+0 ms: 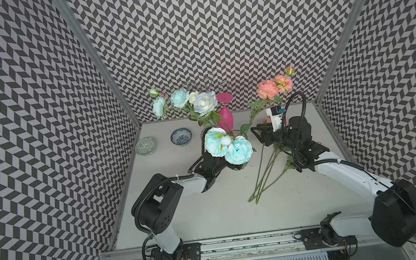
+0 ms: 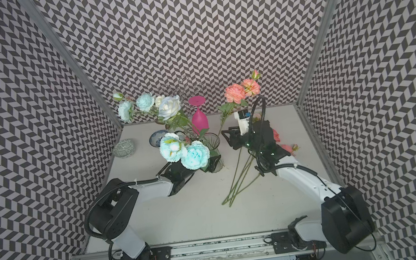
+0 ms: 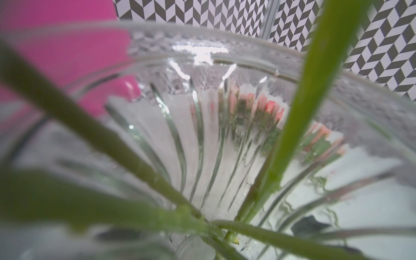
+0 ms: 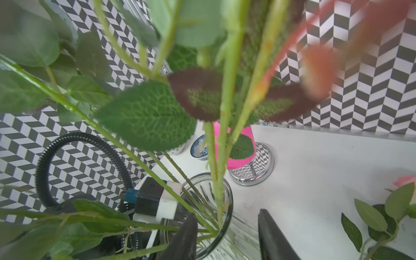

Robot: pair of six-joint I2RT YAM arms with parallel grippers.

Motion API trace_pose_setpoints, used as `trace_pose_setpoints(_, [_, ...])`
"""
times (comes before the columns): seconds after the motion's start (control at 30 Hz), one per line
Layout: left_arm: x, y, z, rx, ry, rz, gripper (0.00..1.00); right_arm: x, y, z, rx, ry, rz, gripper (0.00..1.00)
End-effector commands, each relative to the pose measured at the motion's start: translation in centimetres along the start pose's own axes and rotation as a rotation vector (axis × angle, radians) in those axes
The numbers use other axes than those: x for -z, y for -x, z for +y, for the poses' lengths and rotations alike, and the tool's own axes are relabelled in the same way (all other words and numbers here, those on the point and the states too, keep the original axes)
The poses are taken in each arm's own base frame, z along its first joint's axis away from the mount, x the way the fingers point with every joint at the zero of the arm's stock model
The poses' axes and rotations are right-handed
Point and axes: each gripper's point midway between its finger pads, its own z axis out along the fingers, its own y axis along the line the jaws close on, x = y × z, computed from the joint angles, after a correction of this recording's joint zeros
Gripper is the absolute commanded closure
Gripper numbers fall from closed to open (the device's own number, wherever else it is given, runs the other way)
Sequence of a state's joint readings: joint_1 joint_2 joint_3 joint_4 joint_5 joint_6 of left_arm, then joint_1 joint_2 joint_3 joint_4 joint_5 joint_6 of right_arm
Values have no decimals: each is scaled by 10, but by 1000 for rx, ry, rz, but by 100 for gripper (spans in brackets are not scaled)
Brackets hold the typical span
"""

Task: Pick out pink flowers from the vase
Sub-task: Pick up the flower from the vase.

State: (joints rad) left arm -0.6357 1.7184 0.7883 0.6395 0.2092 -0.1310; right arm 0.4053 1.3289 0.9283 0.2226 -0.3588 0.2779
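Note:
The clear ribbed vase stands mid-table and fills the left wrist view. My left gripper sits low against it, mostly hidden under turquoise blooms, and is wide open. Pink flowers rise on a leafy stem from the vase toward the back wall. More pink flowers lie on the table, their stems fanned out and their heads partly under my right arm. My right gripper is open, its fingers straddling the vase rim and the green stems in it.
An upturned magenta goblet hangs on a chrome stand just behind the vase. Two patterned bowls sit at the back left. White roses and turquoise blooms spread from the vase. Patterned walls close in on three sides.

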Motion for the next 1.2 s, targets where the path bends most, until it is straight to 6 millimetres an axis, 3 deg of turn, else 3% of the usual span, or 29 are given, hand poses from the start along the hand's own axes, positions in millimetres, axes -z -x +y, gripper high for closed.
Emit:
trace_pose_setpoints(0.0, [5,-31,-7,34,-50,112,0,-9,32,10,43,20,-109,58])
trace_pose_setpoints(0.3, [6,-34,-10,38,-72,119,0,-35,41,7,53,-5,-145,67])
trace_pose_setpoints(0.57, [7,-35,-9,40,-70,121,0,-35,48,13,54,-4,-169,98])
trace_pose_setpoints(0.7, [7,-35,-5,46,-68,122,0,-16,63,20,67,-19,-212,100])
trace_pose_setpoints(0.87, [11,-35,-4,38,-84,121,0,25,102,38,110,-39,-299,100])
trace_pose_setpoints(1.17, [16,-38,-5,20,-110,128,0,98,151,57,161,-132,-423,100])
